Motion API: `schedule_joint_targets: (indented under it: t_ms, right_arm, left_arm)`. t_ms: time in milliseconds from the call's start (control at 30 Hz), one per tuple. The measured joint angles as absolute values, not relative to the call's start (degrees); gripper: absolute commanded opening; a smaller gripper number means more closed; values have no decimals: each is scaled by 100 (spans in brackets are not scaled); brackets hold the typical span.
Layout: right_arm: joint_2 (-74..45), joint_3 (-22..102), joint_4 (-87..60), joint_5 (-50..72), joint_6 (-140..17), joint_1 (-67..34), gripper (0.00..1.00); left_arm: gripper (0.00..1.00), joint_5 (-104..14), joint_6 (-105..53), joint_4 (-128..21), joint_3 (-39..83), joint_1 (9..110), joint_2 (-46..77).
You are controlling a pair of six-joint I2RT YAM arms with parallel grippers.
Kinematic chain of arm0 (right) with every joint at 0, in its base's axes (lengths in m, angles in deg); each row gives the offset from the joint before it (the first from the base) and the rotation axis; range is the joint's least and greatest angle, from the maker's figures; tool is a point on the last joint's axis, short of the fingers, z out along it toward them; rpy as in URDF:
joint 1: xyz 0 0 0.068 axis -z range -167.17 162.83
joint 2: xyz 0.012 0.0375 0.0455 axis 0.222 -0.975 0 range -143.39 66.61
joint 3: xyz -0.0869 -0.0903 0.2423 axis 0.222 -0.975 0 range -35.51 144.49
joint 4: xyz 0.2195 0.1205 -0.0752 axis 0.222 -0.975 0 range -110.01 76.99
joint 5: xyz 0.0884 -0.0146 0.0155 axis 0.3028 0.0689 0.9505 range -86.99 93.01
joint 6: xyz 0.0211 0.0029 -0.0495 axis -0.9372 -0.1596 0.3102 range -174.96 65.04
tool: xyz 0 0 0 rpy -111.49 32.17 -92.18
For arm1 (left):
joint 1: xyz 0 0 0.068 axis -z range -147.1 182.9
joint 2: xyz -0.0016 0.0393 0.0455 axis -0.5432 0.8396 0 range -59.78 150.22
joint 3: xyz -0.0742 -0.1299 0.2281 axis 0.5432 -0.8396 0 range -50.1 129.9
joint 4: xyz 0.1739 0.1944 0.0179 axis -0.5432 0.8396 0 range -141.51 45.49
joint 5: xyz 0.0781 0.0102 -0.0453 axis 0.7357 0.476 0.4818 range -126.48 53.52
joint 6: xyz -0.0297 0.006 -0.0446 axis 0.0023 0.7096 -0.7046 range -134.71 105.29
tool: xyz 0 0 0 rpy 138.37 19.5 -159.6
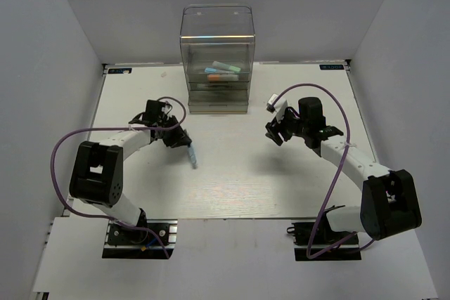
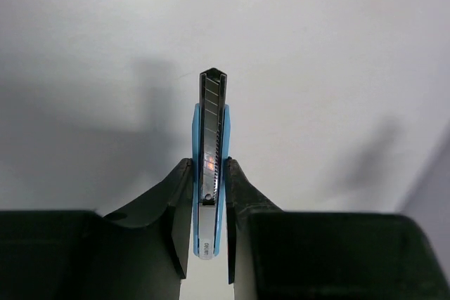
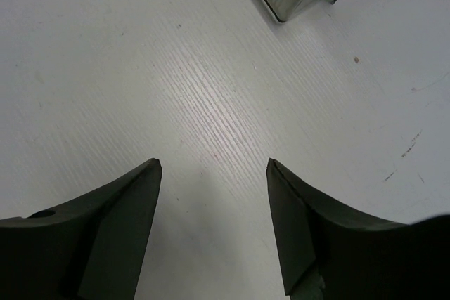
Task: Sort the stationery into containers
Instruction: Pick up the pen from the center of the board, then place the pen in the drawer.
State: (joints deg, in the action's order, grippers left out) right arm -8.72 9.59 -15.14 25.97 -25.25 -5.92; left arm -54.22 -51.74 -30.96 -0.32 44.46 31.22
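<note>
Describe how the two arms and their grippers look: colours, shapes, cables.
Both the left arm and right arm have white links joined by bulky black joint housings, on black base plates. A purple cable loops along each. The left gripper and right gripper have matte black, wedge-shaped fingers tapering to blunt tips. No markings are readable.

Light-blue cutter (image 2: 211, 117) with a dark segmented centre strip. Clear, grey-tinted cabinet (image 1: 216, 22); inside it mint, light-blue and orange pens (image 1: 223, 69). Left end effector (image 2: 208, 166) and right end effector (image 3: 213, 166) black; table (image 3: 105, 68) white.
</note>
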Motion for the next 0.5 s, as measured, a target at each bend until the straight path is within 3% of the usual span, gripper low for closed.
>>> schedule_joint_targets:
  t_ms: [233,500]
  right_arm:
    - [-872,959,-1555,2618,-2496,-589,59]
    - [-872,959,-1595,2636,-2490,-589,54]
  left_arm:
    - [0,-6289,-6991,-5865,-95,4524,3004]
    - [0,-5900,-8897,-9130,-106,4581,3852]
